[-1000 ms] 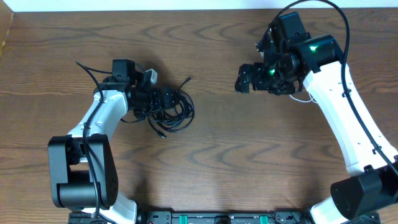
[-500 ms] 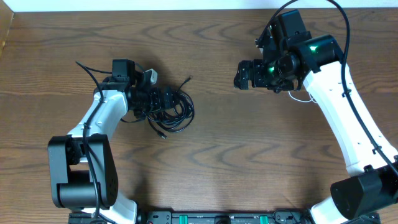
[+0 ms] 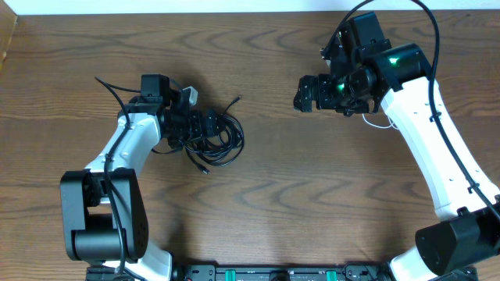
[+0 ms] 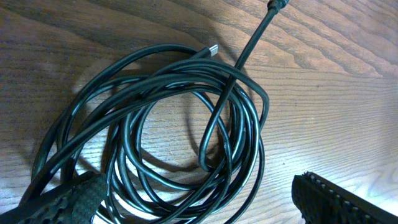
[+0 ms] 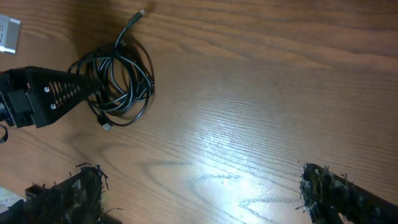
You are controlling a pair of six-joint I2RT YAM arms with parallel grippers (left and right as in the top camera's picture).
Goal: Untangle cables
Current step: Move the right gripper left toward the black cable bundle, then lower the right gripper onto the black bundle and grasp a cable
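Since the left pincer point(image 4: 196, 186) stands wide open right over the cables point(image 3: 230, 144), with both fingers a little above the bundle, the main risk starts there: closing lower down could catch several strands at once, and a pull would then drag or tighten the whole bunch rather than free one cord. The black cords lie in a loose coil on the counter point(image 3: 273, 203), left of centre, with one plug end point(image 4: 212, 50) poking out on top and a straight length crossing over the loops. Further right, the right pincer point(image 5: 199, 190) hangs wide and holds nothing, well apart from the coil, so nothing pins the bundle and it may simply slide.
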